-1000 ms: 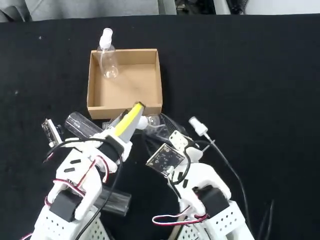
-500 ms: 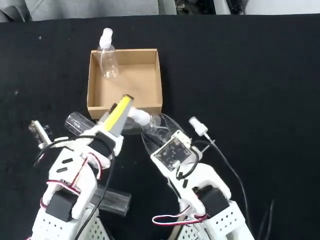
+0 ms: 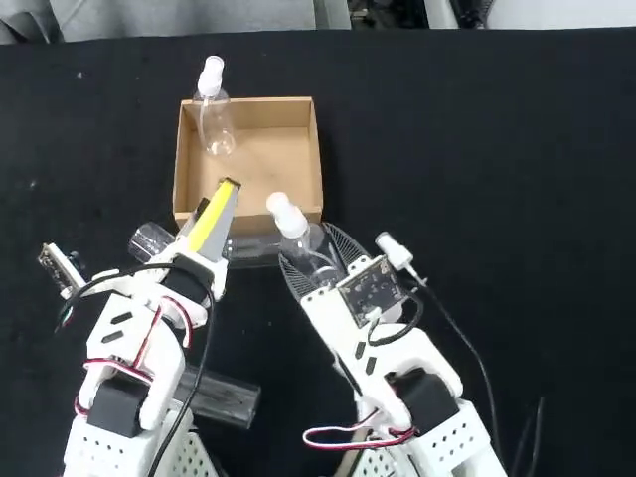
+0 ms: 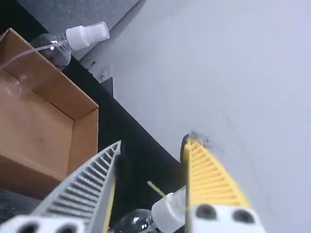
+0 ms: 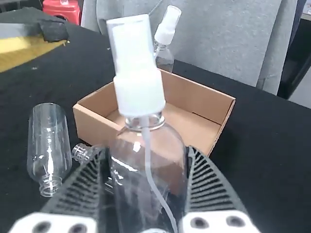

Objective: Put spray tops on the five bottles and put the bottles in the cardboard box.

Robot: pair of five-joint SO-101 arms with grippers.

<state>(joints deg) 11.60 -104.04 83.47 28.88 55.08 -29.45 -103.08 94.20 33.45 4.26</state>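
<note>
Right wrist view puts the right claw (image 5: 148, 162) nearest, its fingers closed round a clear bottle (image 5: 133, 141) that stands upright with a white spray top (image 5: 135, 68) fitted; just past the claw an uncapped bottle (image 5: 46, 145) lies on its side, short of the cardboard box (image 5: 214, 107); a capped bottle (image 5: 164, 48) leans in the box's far corner; high view adds a loose spray top (image 3: 396, 251) just beside that claw; the left claw (image 4: 153, 145) gapes wide, holding nothing, over the box's near wall.
</note>
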